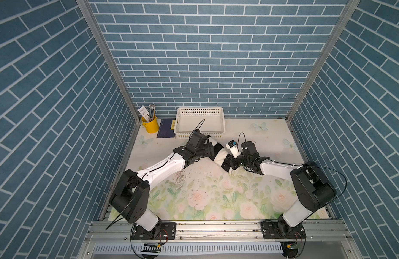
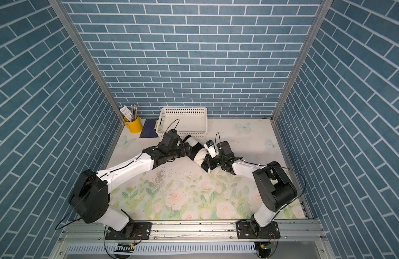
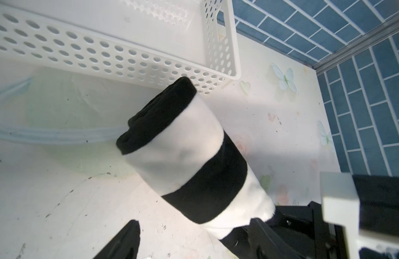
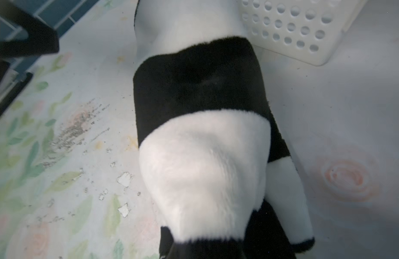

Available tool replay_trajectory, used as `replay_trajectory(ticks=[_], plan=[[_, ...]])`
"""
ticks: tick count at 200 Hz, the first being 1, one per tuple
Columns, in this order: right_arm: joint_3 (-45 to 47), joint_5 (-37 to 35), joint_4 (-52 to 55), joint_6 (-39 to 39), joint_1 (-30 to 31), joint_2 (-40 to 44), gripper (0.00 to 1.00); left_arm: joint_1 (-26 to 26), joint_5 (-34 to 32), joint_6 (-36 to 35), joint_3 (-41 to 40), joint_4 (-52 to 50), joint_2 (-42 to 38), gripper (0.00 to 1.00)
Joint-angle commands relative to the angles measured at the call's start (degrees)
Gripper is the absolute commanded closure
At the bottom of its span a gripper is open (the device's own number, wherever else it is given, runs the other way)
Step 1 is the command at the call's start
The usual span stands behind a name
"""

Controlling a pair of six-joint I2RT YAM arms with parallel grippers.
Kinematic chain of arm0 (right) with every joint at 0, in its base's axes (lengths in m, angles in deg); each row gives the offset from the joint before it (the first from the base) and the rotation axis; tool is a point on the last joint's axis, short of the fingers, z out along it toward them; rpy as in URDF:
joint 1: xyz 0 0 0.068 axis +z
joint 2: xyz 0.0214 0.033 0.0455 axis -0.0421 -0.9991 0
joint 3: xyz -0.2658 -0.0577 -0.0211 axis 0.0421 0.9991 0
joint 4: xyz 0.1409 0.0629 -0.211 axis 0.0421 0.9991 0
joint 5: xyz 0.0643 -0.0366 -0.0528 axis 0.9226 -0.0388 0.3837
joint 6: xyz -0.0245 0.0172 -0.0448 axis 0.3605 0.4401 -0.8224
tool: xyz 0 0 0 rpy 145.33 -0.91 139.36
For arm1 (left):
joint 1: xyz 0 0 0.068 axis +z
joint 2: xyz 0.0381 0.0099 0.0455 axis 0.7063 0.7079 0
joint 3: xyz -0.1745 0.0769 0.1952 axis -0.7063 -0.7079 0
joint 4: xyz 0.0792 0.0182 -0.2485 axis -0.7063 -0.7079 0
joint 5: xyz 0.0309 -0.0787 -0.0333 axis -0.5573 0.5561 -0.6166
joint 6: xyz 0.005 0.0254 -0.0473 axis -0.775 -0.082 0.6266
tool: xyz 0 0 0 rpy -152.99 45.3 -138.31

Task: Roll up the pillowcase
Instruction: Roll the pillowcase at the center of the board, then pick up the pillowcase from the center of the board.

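The rolled pillowcase [image 1: 219, 154] is laid at mid-frame in both top views, just below the basket [image 1: 199, 109]; the left gripper [image 1: 211, 149] is seen spread beside its upper part, while at its lower end the jaws of the right gripper [image 1: 230, 162] are closed on it

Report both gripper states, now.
Left gripper: open, one finger clear of the rolled pillowcase, not clamping it.
Right gripper: closed on the near end of the pillowcase.
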Motion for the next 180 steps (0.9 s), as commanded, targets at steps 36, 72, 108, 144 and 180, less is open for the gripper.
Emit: replay_trajectory(ticks=[36,72,108,144,180], plan=[[6.7,21.6,-8.2,22.6,-11.0,-6.8,0.89,-0.4,11.5,10.5,-11.8,23.1,2.8,0.12],[6.9,26.6,-9.5,27.6,-14.3,-10.4,0.88,-1.3,15.4,13.2,-12.8,35.1,7.0,0.11],[6.2,28.0,-9.0,28.6,-14.9,-11.6,0.86,-1.8,18.8,15.6,-12.7,44.8,13.2,0.11],[3.1,28.3,-5.0,26.3,-14.9,-13.4,0.85,-2.1,20.4,18.1,-9.9,50.0,20.7,0.11],[0.8,28.2,-0.5,22.9,-14.9,-14.1,0.85,-2.4,22.0,20.1,-8.3,55.4,25.2,0.06]])
